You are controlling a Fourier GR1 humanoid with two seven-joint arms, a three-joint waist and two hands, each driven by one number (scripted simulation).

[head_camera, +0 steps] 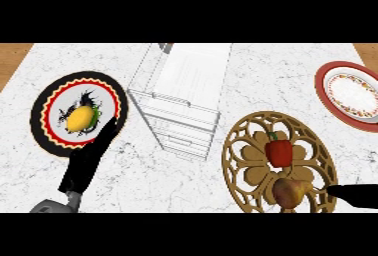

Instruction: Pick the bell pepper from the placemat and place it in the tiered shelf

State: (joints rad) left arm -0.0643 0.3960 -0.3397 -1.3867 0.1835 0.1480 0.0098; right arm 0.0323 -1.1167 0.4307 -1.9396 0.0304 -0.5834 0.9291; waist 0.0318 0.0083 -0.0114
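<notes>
Two things sat on the round placemat: red bell pepper and a pear. Left hand lay open with straight fingers; couldn't tell for the right hand.

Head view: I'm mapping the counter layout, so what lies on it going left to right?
Black patterned plate holding a yellow fruit → white tiered shelf → wooden placemat bearing the red bell pepper → red-rimmed plate.

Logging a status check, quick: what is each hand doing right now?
Left hand: open, fingers straight, holding nothing, lying over the edge of the black plate.
Right hand: only partly in view, so its state cannot be told.
</notes>
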